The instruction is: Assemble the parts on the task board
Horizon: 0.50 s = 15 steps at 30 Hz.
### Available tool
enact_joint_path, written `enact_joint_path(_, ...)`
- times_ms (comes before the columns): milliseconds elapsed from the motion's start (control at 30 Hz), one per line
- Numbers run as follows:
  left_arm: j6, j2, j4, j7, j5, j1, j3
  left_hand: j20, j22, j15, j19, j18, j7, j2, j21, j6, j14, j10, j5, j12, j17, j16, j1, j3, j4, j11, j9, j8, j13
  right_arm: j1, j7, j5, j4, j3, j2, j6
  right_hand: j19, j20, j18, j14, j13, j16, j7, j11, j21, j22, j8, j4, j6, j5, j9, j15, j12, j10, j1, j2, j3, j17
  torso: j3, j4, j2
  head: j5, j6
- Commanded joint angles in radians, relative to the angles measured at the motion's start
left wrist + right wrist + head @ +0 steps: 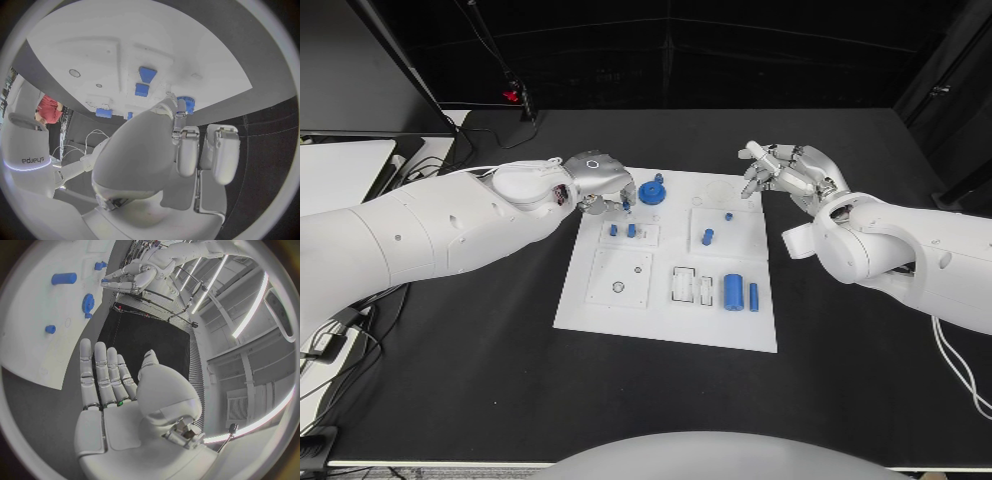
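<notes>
The flat white rectangular task board (pixel 668 330) lies mid-frame on the black counter (pixel 473 380). By my judgement the assembly is partly done. A blue toothed gear (pixel 652 192) sits at the board's upper left, small blue pegs (pixel 630 230) stand in a raised block just below it, and two blue pegs stand further right. A thick blue cylinder (pixel 734 291) and a slim blue pin (pixel 753 295) lie loose at lower right, beside rectangular slots (pixel 684 284) with nothing blue in them.

The left hand (pixel 599 178) hovers over the pegs, upper left; it holds one. The right hand (pixel 788 170), upper right, is spread wide and holds nothing.
</notes>
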Motion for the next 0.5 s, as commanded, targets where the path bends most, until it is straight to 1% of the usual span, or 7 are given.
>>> enact_joint_path(33,0.029,0.005,-0.002,0.023,-0.004,-0.001,0.001,-0.006,0.263,0.002,0.103,-0.007,0.014,0.003,0.003,0.018,0.103,0.005,0.001,-0.007,0.263,0.001,-0.004,0.008,-0.001,0.0,0.001,0.0,-0.001,0.001,0.009,0.001,0.003,0.001,-0.002,0.008,0.008,-0.001,0.009,0.003,-0.001,0.006,0.033,0.001,-0.001,-0.001,0.004,-0.003,-0.008,0.005,-0.001,0.001,0.003,0.005,0.009,0.003,-0.002,-0.001,0.0003,0.0003,-0.001,-0.004,0.0)
enact_joint_path(67,0.029,0.006,-0.003,0.024,-0.004,-0.002,0.001,-0.006,0.263,0.002,0.103,-0.007,0.014,0.003,0.003,0.018,0.103,0.005,0.001,-0.007,0.263,0.001,-0.004,0.008,-0.001,0.0,0.001,0.0,-0.001,0.001,0.009,0.001,0.003,0.001,-0.002,0.008,0.008,-0.001,0.009,0.003,-0.001,0.006,0.033,0.001,-0.001,-0.001,0.004,-0.003,-0.008,0.005,-0.001,0.001,0.003,0.005,0.009,0.003,-0.002,-0.001,0.0004,0.0011,-0.001,-0.007,0.0)
enact_joint_path(100,0.029,0.007,-0.003,0.025,-0.004,-0.002,0.001,-0.006,0.263,0.002,0.103,-0.007,0.014,0.003,0.003,0.018,0.103,0.004,0.001,-0.008,0.263,0.001,-0.005,0.008,0.0,0.001,0.001,-0.001,-0.001,0.001,0.009,0.001,0.003,0.001,-0.003,0.008,0.008,-0.001,0.009,0.003,-0.001,0.006,0.033,0.001,-0.001,-0.001,0.004,-0.003,-0.008,0.005,-0.001,0.001,0.003,0.005,0.009,0.003,-0.002,-0.001,0.0005,0.0012,-0.001,-0.008,-0.001)
enact_joint_path(233,0.041,0.011,-0.007,0.026,-0.004,-0.003,0.001,-0.006,0.263,0.003,0.103,-0.007,0.015,0.002,0.003,0.016,0.103,0.004,0.001,-0.011,0.263,0.001,-0.007,0.009,0.0,0.001,0.0,-0.003,-0.001,0.001,0.009,0.001,0.003,0.001,-0.003,0.007,0.008,-0.001,0.009,0.003,-0.001,0.006,0.033,0.001,-0.001,-0.001,0.004,-0.003,-0.008,0.005,-0.001,0.001,0.003,0.005,0.009,0.003,-0.002,-0.001,0.0001,-0.0008,0.0,-0.004,0.001)
enact_joint_path(267,0.044,0.012,-0.008,0.027,-0.004,-0.003,0.001,-0.006,0.263,0.003,0.103,-0.007,0.015,0.002,0.003,0.016,0.103,0.004,0.001,-0.012,0.263,0.001,-0.008,0.009,0.0,0.001,0.0,-0.003,-0.001,0.001,0.009,0.001,0.003,0.001,-0.003,0.008,0.008,-0.001,0.009,0.003,-0.001,0.006,0.033,0.001,-0.001,-0.001,0.004,-0.003,-0.008,0.005,-0.001,0.001,0.003,0.005,0.009,0.003,-0.002,-0.001,0.0001,-0.0009,0.0,-0.006,0.0)
enact_joint_path(333,0.05,0.014,-0.01,0.027,-0.004,-0.004,0.001,-0.006,0.263,0.003,0.103,-0.007,0.015,0.001,0.003,0.014,0.103,0.003,0.001,-0.014,0.263,0.001,-0.009,0.01,0.0,0.002,0.0,-0.005,-0.001,0.001,0.009,0.001,0.003,0.001,-0.003,0.008,0.008,-0.001,0.009,0.003,-0.001,0.006,0.033,0.001,-0.001,-0.001,0.004,-0.003,-0.008,0.005,-0.001,0.001,0.003,0.005,0.009,0.003,-0.002,-0.001,0.0002,0.0,0.0,-0.009,0.0)
enact_joint_path(500,0.061,0.02,-0.015,0.026,-0.004,-0.004,0.001,-0.006,0.263,0.003,0.103,-0.007,0.015,0.001,0.003,0.013,0.103,0.002,0.001,-0.016,0.263,0.001,-0.009,0.01,0.0,0.002,0.0,-0.006,-0.001,0.001,0.008,0.001,0.003,0.001,-0.002,0.009,0.008,-0.001,0.009,0.003,-0.001,0.006,0.033,0.001,-0.001,-0.001,0.004,-0.003,-0.008,0.005,-0.001,0.001,0.003,0.005,0.009,0.003,-0.002,-0.001,0.0,0.0003,0.0,-0.007,-0.002)
